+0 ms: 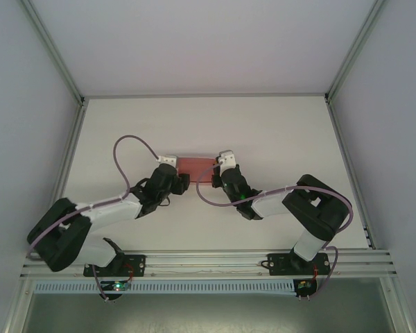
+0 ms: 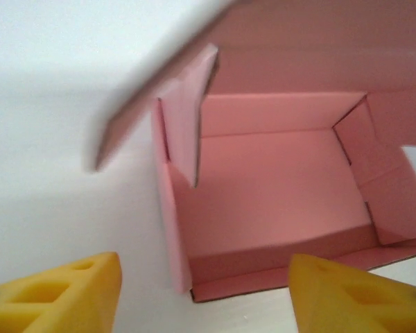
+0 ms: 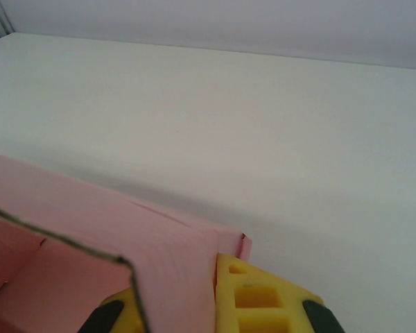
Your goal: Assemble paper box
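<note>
Pink paper box (image 1: 196,166) at mid-table, one end open, gripped by the right arm.

It lies on the white table (image 1: 263,132) between the two grippers. The right gripper (image 3: 180,305) pinches a side wall, with the thin card clamped between its yellow fingers (image 3: 260,298). The left gripper (image 2: 206,298) hangs just before the open end, jaws spread wide and grasping nothing. A small side flap angles inward there, and a larger, blurred flap lifts above.

no legible text, labels or numbers

The paper box (image 2: 277,187) is plain pink, the jaws yellow, the table (image 1: 263,132) white.
</note>
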You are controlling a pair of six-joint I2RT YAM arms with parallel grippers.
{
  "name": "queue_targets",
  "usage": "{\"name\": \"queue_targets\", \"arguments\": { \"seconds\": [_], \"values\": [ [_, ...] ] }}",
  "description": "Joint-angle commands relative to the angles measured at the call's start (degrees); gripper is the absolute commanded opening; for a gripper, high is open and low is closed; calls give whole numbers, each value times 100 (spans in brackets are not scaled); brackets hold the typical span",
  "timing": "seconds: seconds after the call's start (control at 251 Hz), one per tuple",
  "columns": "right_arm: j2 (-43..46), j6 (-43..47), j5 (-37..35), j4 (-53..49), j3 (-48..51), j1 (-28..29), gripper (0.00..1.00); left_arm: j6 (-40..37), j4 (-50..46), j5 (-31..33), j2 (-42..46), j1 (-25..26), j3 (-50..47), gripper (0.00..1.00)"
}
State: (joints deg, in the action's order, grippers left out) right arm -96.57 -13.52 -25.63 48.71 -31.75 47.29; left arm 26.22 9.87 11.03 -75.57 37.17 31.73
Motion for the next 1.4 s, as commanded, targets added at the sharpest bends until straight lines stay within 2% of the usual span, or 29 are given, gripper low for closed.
{"name": "queue_targets", "arguments": {
  "seconds": [0.0, 0.02, 0.036, 0.16, 0.247, 0.327, 0.427, 0.495, 0.623, 0.858, 0.966, 1.062, 1.233, 1.397],
  "values": [
    [-325, -15, 162, -1321, 224, 130, 0, 90, -1103, 207, 680, 58, 135, 85],
    [-334, -1, 172, -1320, 220, 127, 0, 81, -1275, 212, 803, 61, 179, 97],
    [-342, 7, 168, -1316, 226, 138, 0, 83, -1417, 240, 900, 60, 215, 100],
    [-350, 67, 172, -1315, 235, 181, 0, 200, -2184, 463, 1587, 58, 450, 100],
    [-347, 148, 207, -1313, 221, 205, 0, 670, -2700, 918, 1867, 52, 803, 100],
    [-396, 222, 275, -1314, 198, 215, 0, 838, -3190, 1101, 1736, -9, 1292, 100],
    [-474, 399, 365, -1298, 189, 241, 0, 977, -3527, 1198, 1160, -261, 1817, 100],
    [-519, 514, 409, -1226, 196, 250, 0, 1114, -3570, 891, 710, -581, 2145, 100],
    [-651, 612, 453, -1075, 226, 253, 0, 1072, -3140, -185, -129, -1067, 2600, 100],
    [-772, 761, 523, -872, 275, 250, 1, 1121, -2652, -1427, -1661, -1441, 3129, 100],
    [-743, 849, 625, -863, 290, 243, 2, 1145, -2486, -1669, -2131, -1492, 3211, 100],
    [-721, 829, 647, -889, 292, 187, 3, 1164, -2274, -1986, -2278, -1537, 3116, 90],
    [-605, 816, 846, -867, 336, 140, 9, 1228, -1841, -2048, -2284, -1546, 2664, 75],
    [-275, 780, 1259, -1054, 435, -38, 24, 1158, -1875, -2026, -2516, -1590, 2586, 64]
  ]
}}
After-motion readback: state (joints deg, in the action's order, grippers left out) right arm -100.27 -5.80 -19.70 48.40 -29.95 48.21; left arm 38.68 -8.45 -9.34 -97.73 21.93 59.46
